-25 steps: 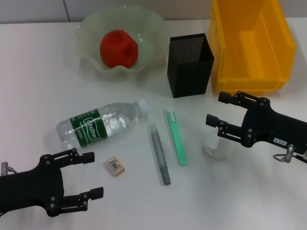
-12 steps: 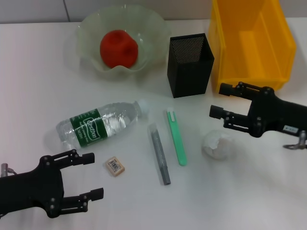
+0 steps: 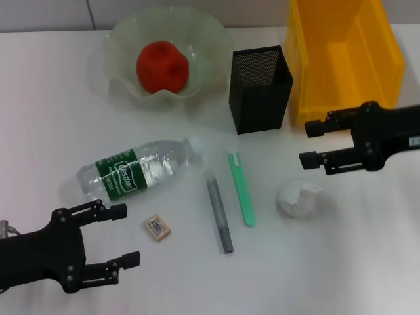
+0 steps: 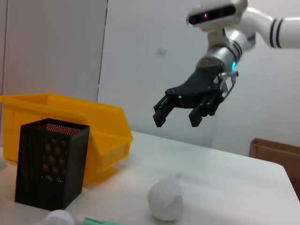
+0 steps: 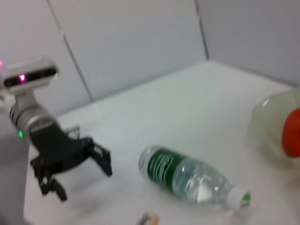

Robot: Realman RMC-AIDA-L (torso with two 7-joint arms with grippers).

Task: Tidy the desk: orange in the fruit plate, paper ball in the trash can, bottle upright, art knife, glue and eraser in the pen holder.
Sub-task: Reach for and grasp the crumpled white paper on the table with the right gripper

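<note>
Right gripper hangs wide open, holding nothing, at about 1 o'clock from the paper ball; left gripper sits open and empty near the eraser.

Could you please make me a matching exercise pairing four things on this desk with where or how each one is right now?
Things:
1. orange
2. bottle
3. paper ball
4. right gripper

States:
A. open, raised above the desk in front of the trash can
B. lying on its side
C. in the fruit plate
D. on the desk to the right of the green art knife

Pairs: 1-C, 2-B, 3-D, 4-A
</note>
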